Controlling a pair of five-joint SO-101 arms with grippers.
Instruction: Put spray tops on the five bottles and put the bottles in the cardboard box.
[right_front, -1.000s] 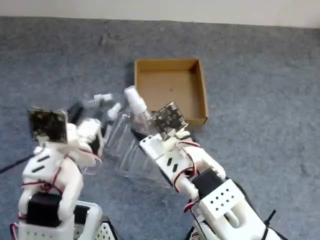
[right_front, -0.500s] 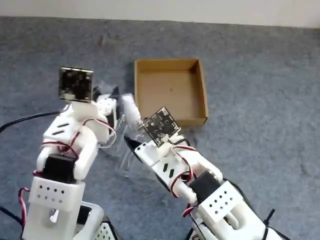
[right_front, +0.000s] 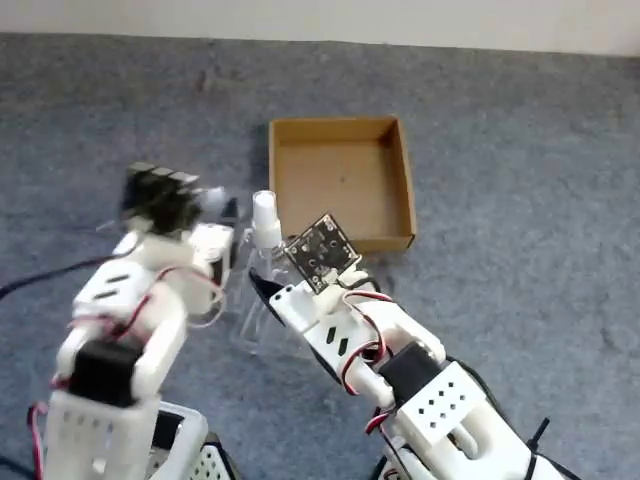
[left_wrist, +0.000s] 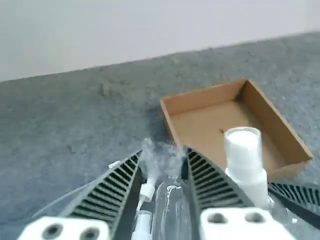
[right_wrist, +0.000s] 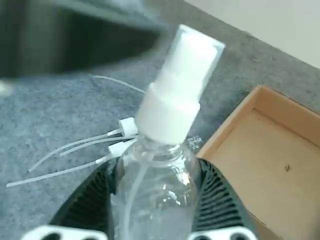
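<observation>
The grey carpeted worktop (right_front: 520, 150) carries everything. The cardboard box (right_front: 340, 180) sits toward its far side, open and with nothing in it, so no bottle has been packed yet.

The right end effector (right_wrist: 155, 185) is clenched around the body of a clear bottle (right_wrist: 152, 205). It holds it upright, just beside the box's near left corner and outside its wall. A white spray top (right_wrist: 175, 85) is seated on this bottle's neck.

The left end effector (left_wrist: 162, 165) hangs close by, on the side of the held bottle away from the box. Another clear bottle (left_wrist: 167, 200) shows in line with it; whether the left end effector is clenched or released I cannot tell.

More uncapped bottles (right_front: 250, 305) lie on the worktop between the two arms. Loose spray tops (right_wrist: 122, 132) with long thin tubes lie near them.

The step in hand looks like the first bottle, capped and ready to pack. I judge the next move calls for the right arm to lift it over the near wall, lower it onto the box floor and only then let go. The top may need a check for tightness first. The other bottles are left to do.
</observation>
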